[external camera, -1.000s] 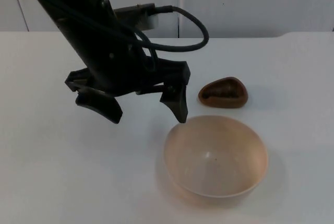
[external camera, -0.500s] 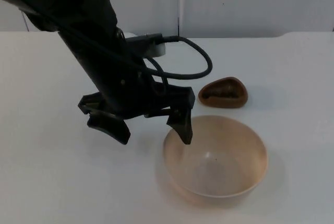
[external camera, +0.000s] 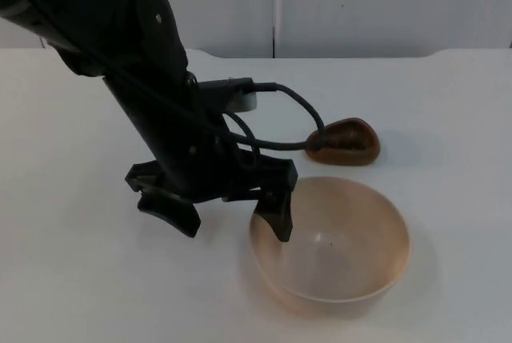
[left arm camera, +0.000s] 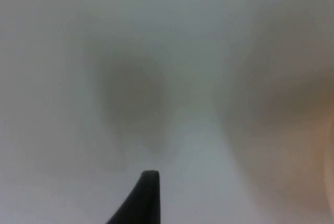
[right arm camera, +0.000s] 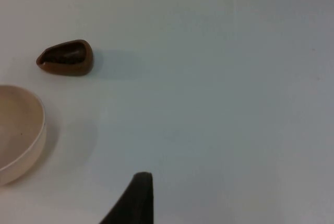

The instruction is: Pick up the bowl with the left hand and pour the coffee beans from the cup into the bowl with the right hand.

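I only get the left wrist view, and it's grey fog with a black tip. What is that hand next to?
Observer: The left hand is open at a pale bowl, one finger inside its rim and the other outside.
Visitor: Is there anything in the bowl?
Observer: No, it is empty.
Visitor: So where are the coffee beans?
Observer: A brown cup sits on the table beyond the bowl, apart from it, with something dark inside.

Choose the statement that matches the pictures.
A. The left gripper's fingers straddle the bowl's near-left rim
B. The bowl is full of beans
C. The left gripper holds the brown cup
A: the open left gripper has one finger inside the bowl and one outside.
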### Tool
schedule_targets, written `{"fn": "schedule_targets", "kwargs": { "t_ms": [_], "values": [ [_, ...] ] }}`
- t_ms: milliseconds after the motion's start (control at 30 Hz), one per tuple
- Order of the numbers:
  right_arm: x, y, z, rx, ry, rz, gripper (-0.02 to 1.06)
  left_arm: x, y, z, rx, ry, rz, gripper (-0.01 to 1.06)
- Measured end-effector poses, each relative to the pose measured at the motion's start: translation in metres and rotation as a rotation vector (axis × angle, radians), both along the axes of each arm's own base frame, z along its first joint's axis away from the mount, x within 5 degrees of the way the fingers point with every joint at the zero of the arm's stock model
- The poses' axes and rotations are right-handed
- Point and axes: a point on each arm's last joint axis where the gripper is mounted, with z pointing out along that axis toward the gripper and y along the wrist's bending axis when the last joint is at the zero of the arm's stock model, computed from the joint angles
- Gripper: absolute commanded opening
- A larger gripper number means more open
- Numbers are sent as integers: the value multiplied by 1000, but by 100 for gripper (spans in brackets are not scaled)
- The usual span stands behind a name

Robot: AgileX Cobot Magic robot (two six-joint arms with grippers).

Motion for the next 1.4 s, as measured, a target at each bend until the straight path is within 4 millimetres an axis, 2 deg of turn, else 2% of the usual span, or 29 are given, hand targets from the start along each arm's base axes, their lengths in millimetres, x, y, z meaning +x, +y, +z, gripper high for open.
{"fn": "schedule_targets", "kwargs": {
  "t_ms": [300,433,467,600,700,867,900,1033,1067,1167,1200,1333,1400],
  "values": [
    [0,0,0,0,0,0,105,0,-2,-1,-18,1,-9,104],
    [0,0,0,0,0,0,105,0,-2,-1,-19,1,-10,93],
    [0,0,0,0,0,0,105,0,-2,-1,-19,1,-10,93],
    [0,0,0,0,0,0,105,0,-2,-1,-20,1,-9,76],
    [0,0,0,0,0,0,105,0,-2,-1,-20,2,-8,71],
    [0,0,0,0,0,0,105,0,-2,-1,-21,2,-7,50],
    [0,0,0,0,0,0,105,0,-2,-1,-21,2,-7,50],
    [0,0,0,0,0,0,105,0,-2,-1,-25,2,-1,34],
    [0,0,0,0,0,0,105,0,-3,0,-30,5,5,34],
    [0,0,0,0,0,0,105,0,-3,0,-31,6,6,23],
    [0,0,0,0,0,0,105,0,-3,0,-33,6,8,23],
    [0,0,0,0,0,0,105,0,-3,0,-35,6,10,3],
    [0,0,0,0,0,0,105,0,-3,0,-36,2,11,0]
  ]
}}
